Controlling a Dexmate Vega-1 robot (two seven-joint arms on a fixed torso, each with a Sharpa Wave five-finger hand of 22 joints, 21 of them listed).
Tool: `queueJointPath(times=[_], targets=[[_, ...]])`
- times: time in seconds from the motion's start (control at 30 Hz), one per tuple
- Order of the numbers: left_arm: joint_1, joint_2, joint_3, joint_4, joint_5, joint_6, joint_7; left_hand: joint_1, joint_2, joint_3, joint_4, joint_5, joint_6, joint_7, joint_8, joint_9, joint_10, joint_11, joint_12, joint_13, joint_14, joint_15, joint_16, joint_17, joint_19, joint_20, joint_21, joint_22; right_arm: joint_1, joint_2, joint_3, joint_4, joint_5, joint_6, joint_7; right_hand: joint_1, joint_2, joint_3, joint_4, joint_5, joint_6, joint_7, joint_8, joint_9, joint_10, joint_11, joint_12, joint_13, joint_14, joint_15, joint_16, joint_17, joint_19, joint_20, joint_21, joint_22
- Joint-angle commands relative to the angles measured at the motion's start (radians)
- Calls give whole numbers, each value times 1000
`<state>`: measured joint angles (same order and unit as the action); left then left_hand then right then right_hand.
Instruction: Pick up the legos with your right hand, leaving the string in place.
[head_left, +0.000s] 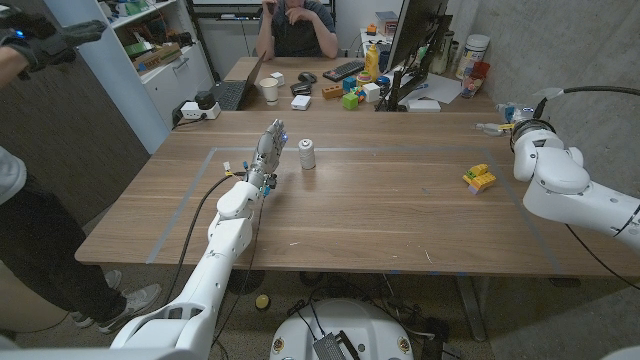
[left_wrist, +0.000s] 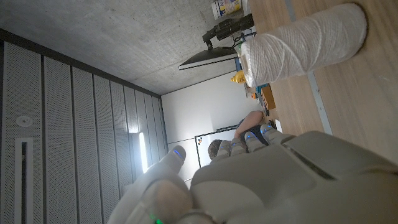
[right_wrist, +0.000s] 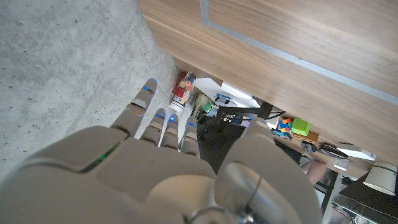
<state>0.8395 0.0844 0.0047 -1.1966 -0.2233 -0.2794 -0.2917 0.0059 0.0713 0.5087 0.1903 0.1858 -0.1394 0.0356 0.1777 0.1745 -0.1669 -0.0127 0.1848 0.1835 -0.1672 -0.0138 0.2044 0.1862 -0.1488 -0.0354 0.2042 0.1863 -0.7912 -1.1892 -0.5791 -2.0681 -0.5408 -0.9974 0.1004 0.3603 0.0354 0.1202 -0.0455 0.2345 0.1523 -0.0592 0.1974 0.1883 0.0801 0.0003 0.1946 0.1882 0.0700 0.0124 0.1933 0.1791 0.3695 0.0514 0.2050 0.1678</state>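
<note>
My right hand (right_wrist: 168, 180) hangs off the counter's (head_left: 380, 220) far right corner, fingers extended and holding nothing. The legos (head_left: 479, 178) sit just inboard of it, an easy reach (the string (head_left: 307, 154) stands well apart, beside my idle left hand (head_left: 266, 152)).

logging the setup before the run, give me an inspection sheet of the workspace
surface: wooden table with a taped rectangle outline
job's things: legos, a small yellow and green cluster on the table's right side; string, a white spool standing upright left of centre
clutter: nothing seen on the work table
robot hands: left robot hand beside the string, fingers extended, holding nothing; right robot hand off the table's right edge, fingers apart, empty, not at the legos
cables: black cable running along the left arm
surroundings: second desk behind with a monitor and small items, a seated person, another person at picture left
</note>
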Motion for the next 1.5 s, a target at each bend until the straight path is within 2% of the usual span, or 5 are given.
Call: queueJointPath(times=[0.03,0.23,0.53,1.17,1.5], targets=[[-10,1,4,5,1,8,1,-9,72,-5,-3,6,-7,-4,6,2,-94,-3,5,2,-167,2,4,2,-12,-10,3,3,11,18,-20,30,0,23,40,4,-11,1,-10,0,21,-9,10,5,22,-4,10,5,20,0,10,2,24,-10,8,1],[-13,1,4,8,3,5,2,-9,73,-7,-3,6,-6,-3,6,2,-94,-3,5,2,-167,2,4,2,-11,-10,3,3,41,32,-52,55,-16,29,87,5,-12,1,-11,1,22,-12,10,5,24,-6,9,5,22,-1,9,3,31,-9,8,1],[-9,0,4,3,5,9,7,-8,74,-9,-3,7,-6,-3,6,2,-93,-3,5,2,-167,2,3,2,-11,-10,3,3,51,47,-72,81,-21,46,122,4,-13,-1,-13,2,27,-11,10,5,32,-3,11,5,31,-6,11,3,36,-9,6,1],[-21,-1,10,17,10,5,9,-8,75,-16,-3,8,-7,-4,5,2,-94,-3,5,2,-168,1,3,2,-11,-11,3,3,66,57,-104,119,-37,79,204,11,-13,-1,-18,4,26,-8,7,6,31,-3,9,5,35,-8,9,3,45,-13,3,1],[-19,0,8,16,10,4,10,-8,75,-21,-3,8,-7,-3,5,2,-94,-4,5,2,-168,1,3,2,-12,-12,3,3,93,56,-127,124,-63,98,290,15,-15,-2,-22,5,31,-6,8,6,36,2,9,5,49,-13,11,2,64,-18,6,1]])
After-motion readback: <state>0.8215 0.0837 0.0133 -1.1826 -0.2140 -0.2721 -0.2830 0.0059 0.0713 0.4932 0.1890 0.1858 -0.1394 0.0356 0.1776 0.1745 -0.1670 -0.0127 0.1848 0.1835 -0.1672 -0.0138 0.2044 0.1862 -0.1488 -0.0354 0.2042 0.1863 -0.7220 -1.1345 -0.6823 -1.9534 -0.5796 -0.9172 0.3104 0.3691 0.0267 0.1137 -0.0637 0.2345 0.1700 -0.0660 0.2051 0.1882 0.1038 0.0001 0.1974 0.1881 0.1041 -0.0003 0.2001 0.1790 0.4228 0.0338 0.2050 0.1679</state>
